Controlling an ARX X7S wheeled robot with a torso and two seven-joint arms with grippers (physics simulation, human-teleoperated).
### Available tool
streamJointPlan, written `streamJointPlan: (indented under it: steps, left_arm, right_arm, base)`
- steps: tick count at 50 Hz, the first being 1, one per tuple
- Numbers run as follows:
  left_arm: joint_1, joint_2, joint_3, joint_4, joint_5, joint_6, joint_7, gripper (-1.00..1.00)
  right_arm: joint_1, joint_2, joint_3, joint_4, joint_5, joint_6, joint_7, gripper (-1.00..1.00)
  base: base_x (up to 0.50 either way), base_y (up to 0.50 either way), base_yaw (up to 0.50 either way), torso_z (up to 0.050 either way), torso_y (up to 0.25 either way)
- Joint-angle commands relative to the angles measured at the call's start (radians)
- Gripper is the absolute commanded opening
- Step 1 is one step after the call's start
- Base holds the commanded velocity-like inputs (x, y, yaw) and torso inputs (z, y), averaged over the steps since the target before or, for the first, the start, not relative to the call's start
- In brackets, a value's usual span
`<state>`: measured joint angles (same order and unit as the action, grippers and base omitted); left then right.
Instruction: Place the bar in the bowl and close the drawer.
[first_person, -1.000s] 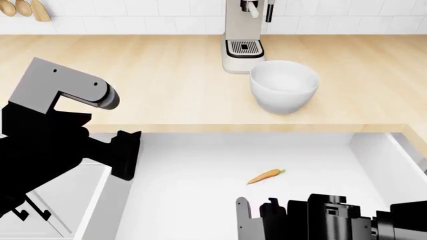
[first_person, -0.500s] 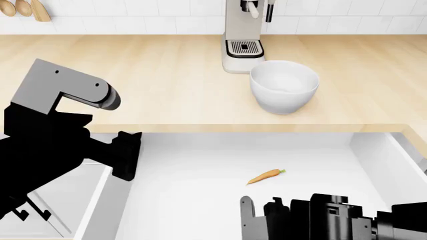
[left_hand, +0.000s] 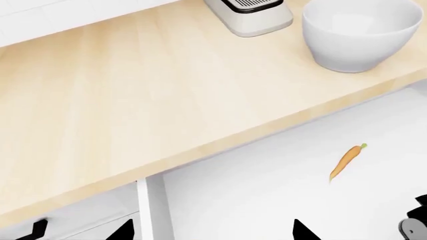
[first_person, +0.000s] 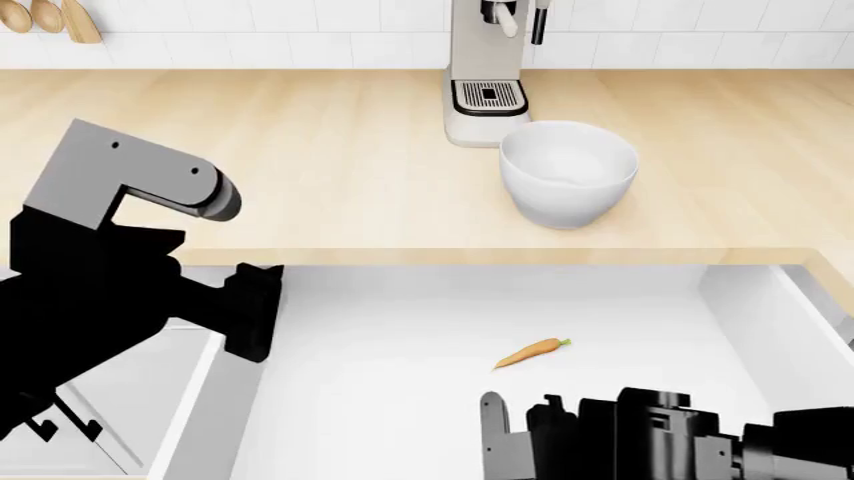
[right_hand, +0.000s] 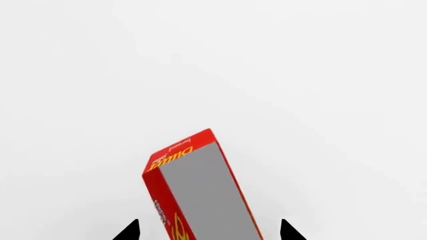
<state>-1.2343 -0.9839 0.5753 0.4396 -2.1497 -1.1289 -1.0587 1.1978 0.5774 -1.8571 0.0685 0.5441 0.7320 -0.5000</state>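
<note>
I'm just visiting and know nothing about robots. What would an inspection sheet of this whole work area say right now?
Surface: light wooden counter, with a white drawer pulled open below its front edge.
Job's things: white bowl upright on the counter, nothing seen in it; red bar lying on the white drawer floor, seen only from the right wrist.
Clutter: a small carrot on the drawer floor; a coffee machine behind the bowl.
Tools: left tool hovers over the drawer's left edge, open, holding nothing; right tool sits low in the drawer, tips either side of the bar, open.
Cables: nothing seen.
Surroundings: white tiled wall; wooden spoons hanging at far left.
</note>
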Motion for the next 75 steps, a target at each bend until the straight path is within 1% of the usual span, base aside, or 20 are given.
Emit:
streamJointPlan:
  steps: [1,6,7,27,33,46,54,61,68,75]
  left_arm:
    - [0.002,-0.003,0.002,0.001,0.004,0.003,0.005,1.0]
    - [0.002,-0.005,0.003,0.001,0.004,0.004,0.006,1.0]
    - [0.002,-0.005,0.003,0.001,0.004,0.004,0.006,1.0]
    - [-0.004,-0.012,0.009,0.005,-0.004,0.012,0.0,1.0]
    - [-0.008,-0.016,0.009,0.008,-0.009,0.015,-0.002,1.0]
    - [-0.007,-0.024,0.007,0.008,-0.01,0.02,0.004,1.0]
    - [-0.012,-0.028,0.007,0.01,-0.014,0.023,0.002,1.0]
    - [-0.037,-0.028,0.013,0.01,-0.04,0.024,-0.014,1.0]
    - [-0.1,-0.026,0.017,-0.028,-0.086,0.014,-0.022,1.0]
    - [-0.236,0.011,0.043,-0.146,-0.122,-0.029,-0.039,1.0]
  right_arm:
    - [-0.016,-0.016,-0.002,0.042,-0.011,-0.027,-0.01,1.0]
    - [-0.017,-0.019,-0.007,0.043,-0.011,-0.026,-0.018,1.0]
    - [-0.017,-0.018,-0.007,0.042,-0.011,-0.027,-0.019,-1.0]
    - [0.008,0.008,-0.01,-0.03,-0.011,0.015,0.0,-1.0]
    - [0.049,0.029,-0.015,-0.11,0.005,0.082,0.002,-1.0]
    - [0.142,0.104,0.031,-0.304,0.052,0.178,0.046,-1.0]
    - [0.243,0.176,0.097,-0.475,0.136,0.304,0.078,-1.0]
    - [0.345,0.235,0.186,-0.62,0.228,0.411,0.116,-1.0]
    - [0.452,0.274,0.31,-0.721,0.359,0.517,0.146,-1.0]
    - [0.565,0.268,0.435,-0.708,0.473,0.592,0.154,-1.0]
  base:
    - [0.0,0.0,0.0,0.0,0.0]
    - [0.0,0.0,0.0,0.0,0.0]
    - [0.0,0.0,0.0,0.0,0.0]
    - [0.0,0.0,0.0,0.0,0.0]
    - [0.0,0.0,0.0,0.0,0.0]
    - [0.0,0.0,0.0,0.0,0.0]
    - [0.0,0.0,0.0,0.0,0.0]
    - [0.0,0.0,0.0,0.0,0.0]
    - [0.0,0.0,0.0,0.0,0.0]
    - [0.0,0.0,0.0,0.0,0.0]
